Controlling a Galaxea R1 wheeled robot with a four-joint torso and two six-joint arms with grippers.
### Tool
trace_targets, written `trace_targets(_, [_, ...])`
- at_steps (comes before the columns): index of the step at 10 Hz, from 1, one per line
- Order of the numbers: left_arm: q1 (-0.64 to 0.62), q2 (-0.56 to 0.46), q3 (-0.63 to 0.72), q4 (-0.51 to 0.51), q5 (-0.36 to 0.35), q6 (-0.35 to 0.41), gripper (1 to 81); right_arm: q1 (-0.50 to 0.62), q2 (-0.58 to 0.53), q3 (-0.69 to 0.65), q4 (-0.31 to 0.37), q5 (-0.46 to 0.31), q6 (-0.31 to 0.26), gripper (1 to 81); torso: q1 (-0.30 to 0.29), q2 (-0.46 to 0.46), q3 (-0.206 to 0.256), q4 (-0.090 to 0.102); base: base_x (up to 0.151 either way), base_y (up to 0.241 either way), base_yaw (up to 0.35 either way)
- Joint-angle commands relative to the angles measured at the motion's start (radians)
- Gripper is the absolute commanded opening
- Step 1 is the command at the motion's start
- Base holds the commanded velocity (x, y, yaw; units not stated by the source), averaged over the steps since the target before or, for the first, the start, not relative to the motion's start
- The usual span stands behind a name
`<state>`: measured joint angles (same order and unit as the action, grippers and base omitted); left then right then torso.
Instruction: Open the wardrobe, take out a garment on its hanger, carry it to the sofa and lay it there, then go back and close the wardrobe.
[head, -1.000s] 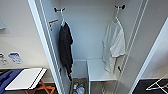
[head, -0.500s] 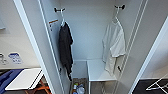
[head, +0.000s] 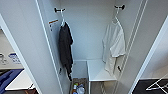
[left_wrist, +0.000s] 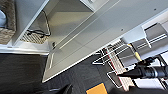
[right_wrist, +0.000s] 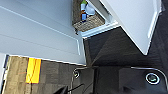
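The wardrobe (head: 87, 30) stands open in front of me, its left door (head: 25, 45) and right door (head: 150, 37) swung out towards me. On the right inside, the garment (head: 113, 46), a thin white short-sleeved shirt, hangs on its white hanger (head: 115, 17) from a dark hook (head: 119, 7). A longer black garment (head: 65, 47) hangs from a hook on the left. The left wrist view looks along a white wardrobe door (left_wrist: 100, 42) above dark carpet. The right wrist view takes in both doors (right_wrist: 37, 32) and the wardrobe's base.
A white shelf (head: 98, 71) sits low inside the wardrobe, beside a woven basket (head: 77, 87) holding bottles, the basket (right_wrist: 87, 21) being on the wardrobe floor. A white table (head: 18, 82) is at lower left. A wire rack (left_wrist: 112, 62) stands by the right door.
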<state>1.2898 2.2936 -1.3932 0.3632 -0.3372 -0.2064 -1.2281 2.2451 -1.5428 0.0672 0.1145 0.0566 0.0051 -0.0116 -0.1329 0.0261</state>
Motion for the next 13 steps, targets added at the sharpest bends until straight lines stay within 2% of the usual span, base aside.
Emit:
trace_targets(1, [-0.065, 0.053, -0.056, -0.137, -0.084, 0.002, 81.1, 0.035, 0.016, -0.025, 0.045, -0.015, 0.011, 81.1, 0.0, 0.0, 0.0, 0.0, 0.0, 0.0, 0.0])
trace_targets(3, [-0.057, 0.132, -0.142, -0.219, -0.152, 0.004, 81.1, 0.031, 0.041, -0.054, 0.046, -0.015, 0.031, 81.1, 0.0, 0.0, 0.0, 0.0, 0.0, 0.0, 0.0])
trace_targets(7, [-0.019, 0.251, -0.297, -0.387, -0.341, 0.004, 81.1, 0.031, 0.083, -0.101, 0.046, -0.015, 0.037, 81.1, 0.0, 0.0, 0.0, 0.0, 0.0, 0.0, 0.0])
trace_targets(9, [0.009, 0.279, -0.374, -0.441, -0.352, 0.004, 81.1, 0.031, 0.119, -0.143, 0.046, -0.022, 0.037, 81.1, 0.0, 0.0, 0.0, 0.0, 0.0, 0.0, 0.0])
trace_targets(11, [0.033, 0.31, -0.484, -0.474, -0.349, -0.005, 81.1, 0.044, 0.173, -0.206, 0.019, -0.041, 0.026, 81.1, 0.0, 0.0, 0.0, 0.0, 0.0, 0.0, 0.0])
trace_targets(12, [0.052, 0.323, -0.532, -0.471, -0.336, -0.011, 81.1, 0.054, 0.197, -0.23, -0.015, -0.071, 0.023, 81.1, 0.0, 0.0, 0.0, 0.0, 0.0, 0.0, 0.0])
trace_targets(13, [0.067, 0.33, -0.543, -0.457, -0.307, -0.01, 81.1, 0.069, 0.214, -0.238, -0.087, -0.119, 0.02, 81.1, 0.0, 0.0, 0.0, 0.0, 0.0, 0.0, 0.0])
